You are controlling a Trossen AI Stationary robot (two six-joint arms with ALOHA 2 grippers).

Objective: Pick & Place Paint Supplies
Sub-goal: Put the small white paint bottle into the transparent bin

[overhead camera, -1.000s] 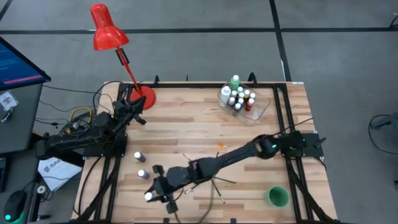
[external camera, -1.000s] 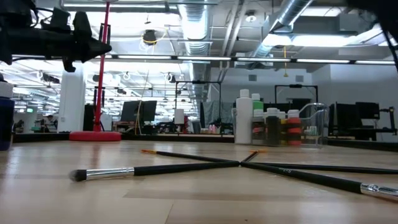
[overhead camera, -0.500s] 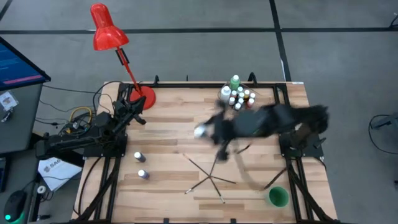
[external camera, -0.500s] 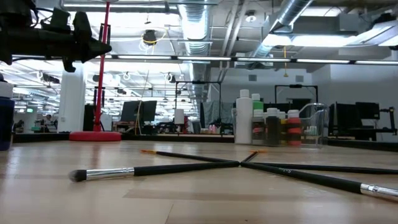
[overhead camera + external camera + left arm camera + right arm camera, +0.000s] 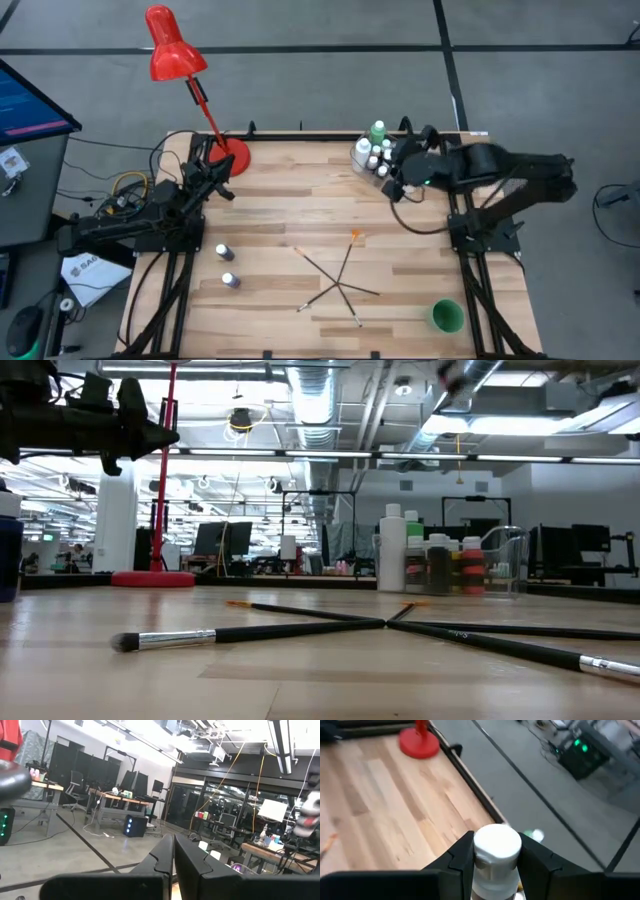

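The right tool (image 5: 496,857) grips a small white-capped paint bottle (image 5: 496,851) between its two fingers; in the high view it hangs over the clear plastic tub (image 5: 420,180) at the far right corner of the wooden surface (image 5: 280,200). The tub already holds a cluster of small bottles (image 5: 380,160) along with a taller green bottle (image 5: 377,131) and a taller white bottle (image 5: 362,151). Two more small bottles (image 5: 226,267) stand on the near left part of the surface, close to each other and well apart from the tub. Several thin dark paintbrushes (image 5: 338,280) lie crossed over one another near the middle front, and a green cup (image 5: 446,316) sits at the near right corner. The left tool (image 5: 173,857) waits at the left edge beside the red lamp (image 5: 175,55), its fingers pressed together on nothing.
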